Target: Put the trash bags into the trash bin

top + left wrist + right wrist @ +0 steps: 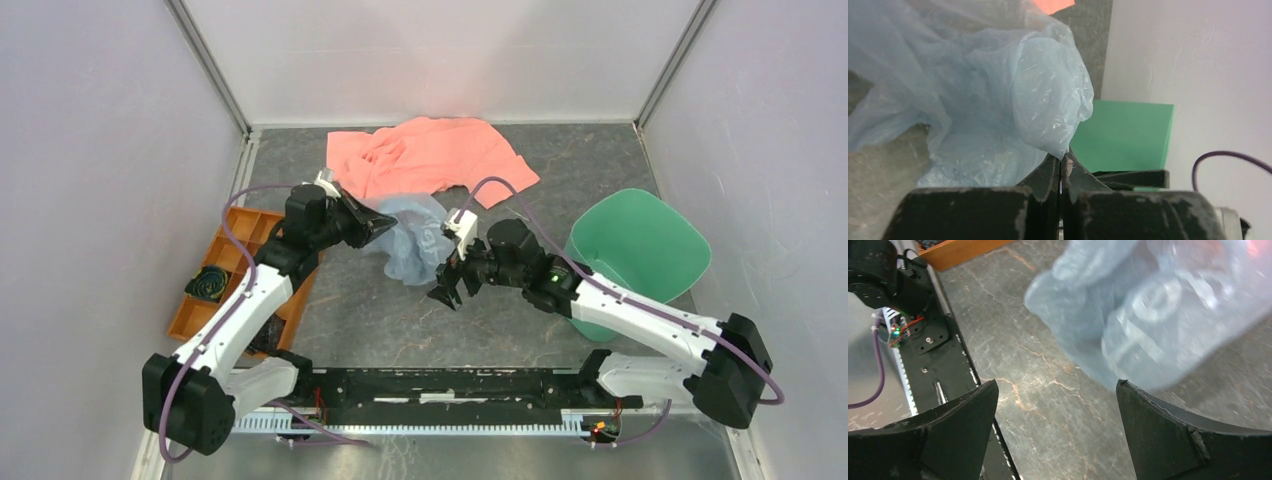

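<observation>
Judging from the top view, the trash bag is taken to be very light, limp and crinkly. It hangs from the left hand over the desk, well apart from the trash bin. The left hand is at the bag's edge farthest from the bin. The right hand is held on the bin side of the bag, just beside it. A pink cloth lies behind the bag, its near edge lapped by the film. An orange tray sits farthest from the bin. Bare desk is left between bag and bin, so a clear path is judged to exist. The bin's tall rim would have to be cleared, and trailing film could catch on it.

In the left wrist view, the fingers are pressed together with a fold of film pinched at their tips. The rest billows loosely above them, with the bin's green side behind. Such thin film is judged slippery and easily torn, so a gathered bunch is a safer hold than a single layer.

In the right wrist view, the right fingers are spread wide with nothing between them. The blurred bag hangs just beyond their tips, on the side away from the bin. Whether it touches the desk cannot be told. Its lower bulge is judged a good second hold.
</observation>
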Robot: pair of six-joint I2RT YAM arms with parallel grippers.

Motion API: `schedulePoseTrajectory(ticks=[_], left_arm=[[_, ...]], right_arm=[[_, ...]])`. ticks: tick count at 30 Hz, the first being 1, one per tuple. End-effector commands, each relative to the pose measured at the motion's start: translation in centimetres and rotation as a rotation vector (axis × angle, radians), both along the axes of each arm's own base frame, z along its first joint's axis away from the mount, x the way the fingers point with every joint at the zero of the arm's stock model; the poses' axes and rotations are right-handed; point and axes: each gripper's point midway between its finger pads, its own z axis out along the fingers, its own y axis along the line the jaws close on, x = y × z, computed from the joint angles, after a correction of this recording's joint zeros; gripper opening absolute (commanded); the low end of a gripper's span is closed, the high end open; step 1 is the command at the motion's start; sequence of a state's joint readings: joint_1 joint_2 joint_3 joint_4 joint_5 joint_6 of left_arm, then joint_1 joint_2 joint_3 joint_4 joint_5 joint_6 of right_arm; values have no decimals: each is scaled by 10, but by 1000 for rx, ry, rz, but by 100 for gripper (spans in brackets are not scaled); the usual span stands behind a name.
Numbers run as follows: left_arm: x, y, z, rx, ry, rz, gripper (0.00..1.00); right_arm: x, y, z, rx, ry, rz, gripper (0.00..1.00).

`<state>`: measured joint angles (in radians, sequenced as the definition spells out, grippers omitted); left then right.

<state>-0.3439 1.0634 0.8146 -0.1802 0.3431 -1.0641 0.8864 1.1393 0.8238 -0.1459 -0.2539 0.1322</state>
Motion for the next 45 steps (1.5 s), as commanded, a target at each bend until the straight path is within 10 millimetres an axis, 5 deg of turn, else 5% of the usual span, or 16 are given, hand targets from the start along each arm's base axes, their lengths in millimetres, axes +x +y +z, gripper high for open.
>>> schedulePoseTrajectory(ticks=[1, 6, 13, 15, 16, 17, 18, 20, 22, 27, 29, 31, 35, 37, 41, 45], left_arm=[[-4, -12, 12, -170, 98, 9, 2], [-4, -4, 4, -201, 106, 86, 2], [-6, -4, 12, -199, 89, 68, 2], [-6, -2, 21, -166, 59, 67, 2], [-5, 0, 29, -150, 38, 69, 2], [-6, 2, 34, -133, 19, 72, 2], [-6, 4, 40, -116, -10, 66, 2], [-10, 4, 62, -50, -133, -2, 15], [-15, 10, 86, 88, -262, -72, 40], [-20, 88, 118, 488, -394, 161, 89], [-26, 106, 128, 542, -437, 224, 98], [-29, 115, 129, 572, -455, 257, 99], [-29, 122, 119, 583, -435, 290, 97], [-28, 119, 111, 570, -439, 288, 97], [-23, 109, 81, 567, -385, 235, 97], [-17, 97, 31, 560, -257, 169, 96]], right_arm=[[-5, 35, 28, 100, -72, 49, 95], [15, 49, 40, 75, -191, -126, 97], [39, 59, 18, 22, -259, -310, 93], [44, 69, 10, 51, -246, -336, 81], [46, 74, 8, 63, -247, -333, 65], [45, 83, 8, 84, -242, -313, 27], [44, 88, 10, 105, -231, -296, 2], [33, 103, 22, 186, -178, -201, 0], [15, 115, 36, 306, -44, -35, 0], [-40, 102, 75, 663, 451, 374, 0], [-54, 98, 85, 657, 527, 462, 0], [-57, 99, 73, 559, 583, 468, 0], [-3, 81, -23, 140, 623, 164, 0], [22, 64, -51, 9, 607, 58, 0], [83, 24, -91, -258, 422, -173, 14], [133, -14, -108, -487, 243, -315, 24]])
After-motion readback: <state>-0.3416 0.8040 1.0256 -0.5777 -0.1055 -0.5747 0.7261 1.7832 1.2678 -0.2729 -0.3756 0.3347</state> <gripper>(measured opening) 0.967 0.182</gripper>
